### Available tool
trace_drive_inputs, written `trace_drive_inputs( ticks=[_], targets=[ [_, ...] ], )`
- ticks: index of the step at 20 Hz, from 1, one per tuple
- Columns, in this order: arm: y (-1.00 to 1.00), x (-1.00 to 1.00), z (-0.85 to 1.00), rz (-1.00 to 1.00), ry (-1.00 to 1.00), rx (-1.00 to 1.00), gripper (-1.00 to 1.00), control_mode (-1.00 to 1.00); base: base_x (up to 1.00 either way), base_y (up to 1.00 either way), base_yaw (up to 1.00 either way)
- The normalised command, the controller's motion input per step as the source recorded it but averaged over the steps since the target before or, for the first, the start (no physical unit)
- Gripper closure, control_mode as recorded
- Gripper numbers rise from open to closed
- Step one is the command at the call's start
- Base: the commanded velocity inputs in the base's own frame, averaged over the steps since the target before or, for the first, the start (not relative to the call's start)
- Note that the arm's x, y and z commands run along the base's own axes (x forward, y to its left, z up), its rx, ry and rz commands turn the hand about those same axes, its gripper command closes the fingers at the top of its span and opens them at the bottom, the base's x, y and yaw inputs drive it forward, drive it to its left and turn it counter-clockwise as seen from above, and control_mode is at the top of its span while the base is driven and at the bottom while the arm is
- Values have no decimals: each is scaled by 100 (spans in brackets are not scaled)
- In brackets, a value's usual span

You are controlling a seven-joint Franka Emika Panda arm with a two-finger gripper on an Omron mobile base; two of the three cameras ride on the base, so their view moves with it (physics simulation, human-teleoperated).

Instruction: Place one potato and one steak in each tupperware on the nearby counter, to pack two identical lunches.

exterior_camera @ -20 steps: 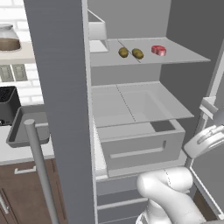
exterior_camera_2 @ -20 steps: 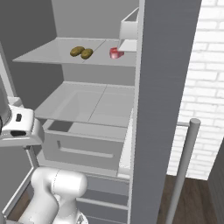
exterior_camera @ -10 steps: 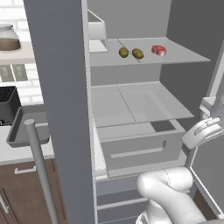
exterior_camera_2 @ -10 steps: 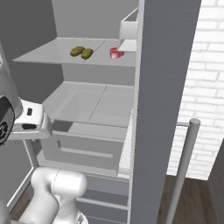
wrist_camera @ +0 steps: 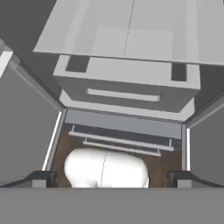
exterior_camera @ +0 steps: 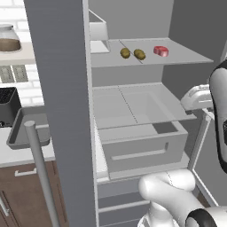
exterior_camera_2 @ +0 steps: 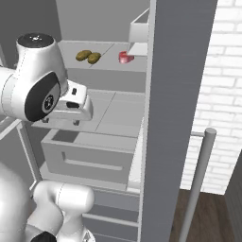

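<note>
Potatoes [exterior_camera: 132, 53] and steak [exterior_camera: 161, 50] on fridge shelf above wide-open, empty tool [wrist_camera: 112, 177].

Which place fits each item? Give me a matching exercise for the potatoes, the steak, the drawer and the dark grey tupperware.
Things:
1. potatoes
2. steak
3. drawer
4. dark grey tupperware

Places:
A. on the counter, left of the fridge
B. pulled out under the lower shelf
C. upper shelf, right of the other food
D. upper shelf, side by side

Pairs: 1-D, 2-C, 3-B, 4-A
</note>
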Motion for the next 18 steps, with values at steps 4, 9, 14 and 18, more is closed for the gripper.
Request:
trace_drive_inputs(
  ticks=[4,9,14,18],
  targets=[
    [-29,100,6,-17,-4,-3,-100,-100,0,0,0],
    [-9,100,32,-9,-6,-3,-100,-100,0,0,0],
    [-12,76,66,0,-6,0,-100,-100,0,0,0],
    [-26,59,49,0,-6,-3,-100,-100,0,0,0]
  ],
)
